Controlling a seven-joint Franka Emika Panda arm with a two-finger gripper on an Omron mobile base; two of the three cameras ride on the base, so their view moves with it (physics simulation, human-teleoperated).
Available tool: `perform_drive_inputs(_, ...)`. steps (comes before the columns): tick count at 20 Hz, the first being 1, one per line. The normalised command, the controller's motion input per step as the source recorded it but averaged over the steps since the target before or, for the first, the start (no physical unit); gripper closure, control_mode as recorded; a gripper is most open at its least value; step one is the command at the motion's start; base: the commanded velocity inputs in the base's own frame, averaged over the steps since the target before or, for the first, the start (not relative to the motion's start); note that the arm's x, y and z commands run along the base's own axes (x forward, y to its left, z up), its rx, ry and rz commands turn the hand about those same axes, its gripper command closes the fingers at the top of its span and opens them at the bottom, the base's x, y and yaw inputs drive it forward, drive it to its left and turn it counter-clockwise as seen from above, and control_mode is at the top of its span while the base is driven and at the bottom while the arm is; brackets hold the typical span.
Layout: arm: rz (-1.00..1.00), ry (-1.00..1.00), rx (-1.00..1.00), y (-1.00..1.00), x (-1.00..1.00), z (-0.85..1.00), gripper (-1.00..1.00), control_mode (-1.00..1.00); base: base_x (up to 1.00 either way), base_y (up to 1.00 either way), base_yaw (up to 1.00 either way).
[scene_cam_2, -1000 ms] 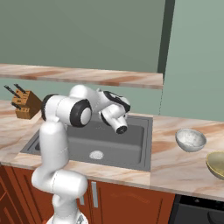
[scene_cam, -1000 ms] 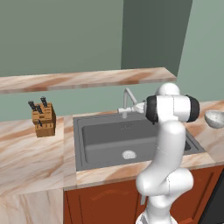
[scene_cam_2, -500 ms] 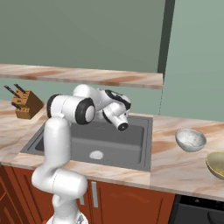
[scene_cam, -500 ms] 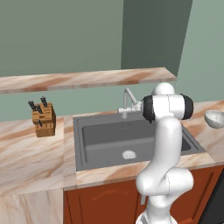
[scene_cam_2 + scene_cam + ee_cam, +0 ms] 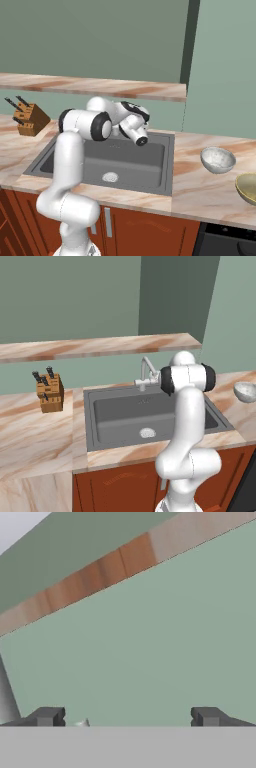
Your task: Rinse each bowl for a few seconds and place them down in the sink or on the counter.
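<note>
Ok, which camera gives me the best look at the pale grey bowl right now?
The right base view: the pale grey bowl sits whole and unblocked on the counter right of the sink, inside visible. The left base view catches it small at the right edge. The hand view faces the green wall and shelf board.

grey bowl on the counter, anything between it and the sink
Nothing visible does. The grey bowl sits on bare counter right of the sink, with only open worktop between them.

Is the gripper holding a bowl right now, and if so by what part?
Nothing is held: the gripper is open with only wall between its tips. The grey bowl sits on the counter.
</note>
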Motion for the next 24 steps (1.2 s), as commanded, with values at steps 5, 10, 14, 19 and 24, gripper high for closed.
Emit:
perform_drive_inputs(5,0.0,0.04,0.01,-0.11,0.12,-0.25,-1.0,-1.0,0.0,0.0,0.0)
perform_drive_inputs(10,0.0,0.01,0.0,-0.1,0.2,-0.22,-1.0,-1.0,0.0,0.0,0.0)
perform_drive_inputs(14,-0.01,0.01,0.0,-0.13,0.31,-0.21,-1.0,-1.0,0.0,0.0,0.0)
perform_drive_inputs(19,-0.06,0.01,0.0,-0.36,0.19,-0.22,-1.0,-1.0,0.0,0.0,0.0)
perform_drive_inputs(24,-0.1,0.03,0.02,-0.64,0.03,-0.18,-1.0,-1.0,0.0,0.0,0.0)
